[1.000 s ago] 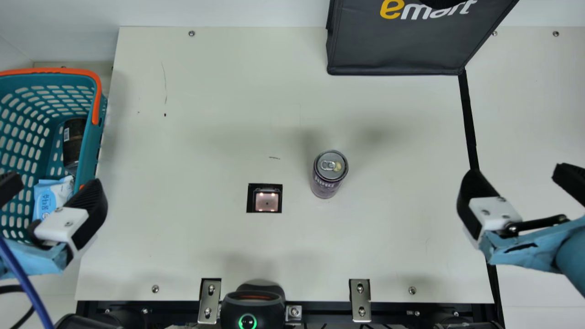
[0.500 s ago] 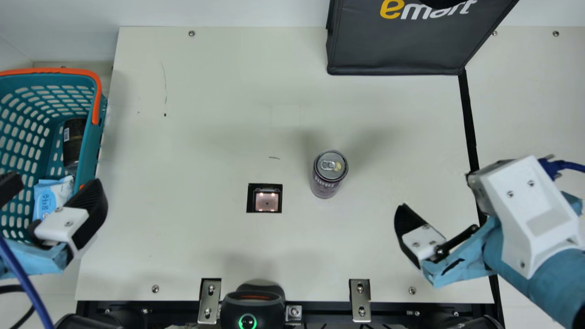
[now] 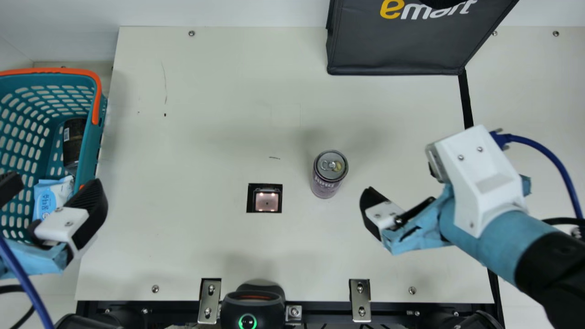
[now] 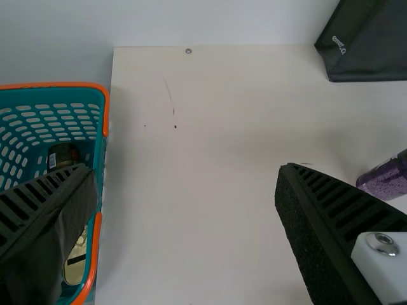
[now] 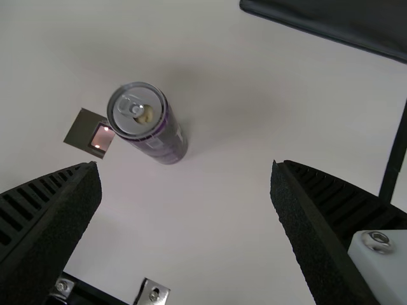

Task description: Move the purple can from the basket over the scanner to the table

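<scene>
The purple can stands upright on the cream table, just right of the scanner set into its surface. At the basket's near right side is my left gripper, open and empty; the left wrist view has the gripper and part of the can. My right gripper is to the right of the can, apart from it. In the right wrist view that gripper is open, with the can beyond its fingers.
Inside the basket lie a dark can and a blue-and-white wipes pack. A black bag stands at the back right. A black device with a green ring and metal brackets line the front edge.
My right gripper has come in from the right side toward the can, and more of its arm shows. The left gripper, the can and the basket have not moved.
</scene>
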